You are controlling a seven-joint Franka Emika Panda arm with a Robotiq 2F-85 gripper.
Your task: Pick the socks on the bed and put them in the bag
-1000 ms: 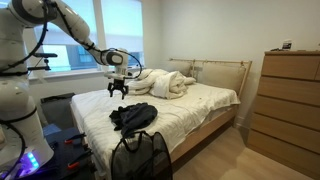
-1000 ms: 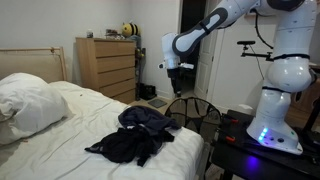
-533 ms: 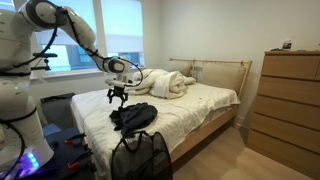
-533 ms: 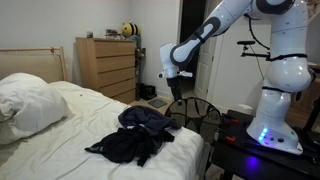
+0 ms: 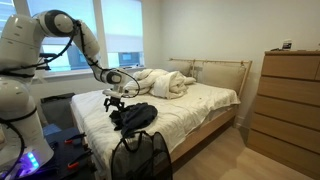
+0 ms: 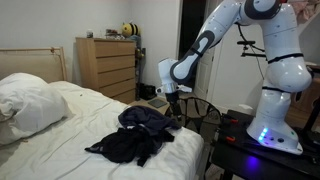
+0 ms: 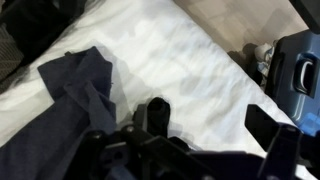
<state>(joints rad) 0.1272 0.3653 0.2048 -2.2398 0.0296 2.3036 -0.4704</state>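
Note:
A pile of dark clothing with the socks [image 5: 135, 117] lies on the white bed near its foot; it also shows in the other exterior view [image 6: 135, 135]. I cannot tell single socks apart. My gripper [image 5: 115, 99] hangs low over the sheet just beside the pile, also seen in an exterior view [image 6: 172, 100]. In the wrist view the gripper [image 7: 210, 125] is open and empty over white sheet, with dark blue-grey cloth [image 7: 80, 85] to its left. The black mesh bag [image 5: 140, 155] stands on the floor at the bed's foot, its round rim [image 6: 195, 112] open.
White pillows and a bunched duvet [image 5: 165, 83] lie at the head of the bed. A wooden dresser [image 5: 290, 100] stands by the wall. The robot's base and cart [image 6: 270, 135] stand beside the bag. A dark object [image 7: 295, 65] sits at the wrist view's right edge.
The arm has come down and in toward the bed. My gripper has dropped from well above the bed to just over the sheet next to the dark pile. It stays open.

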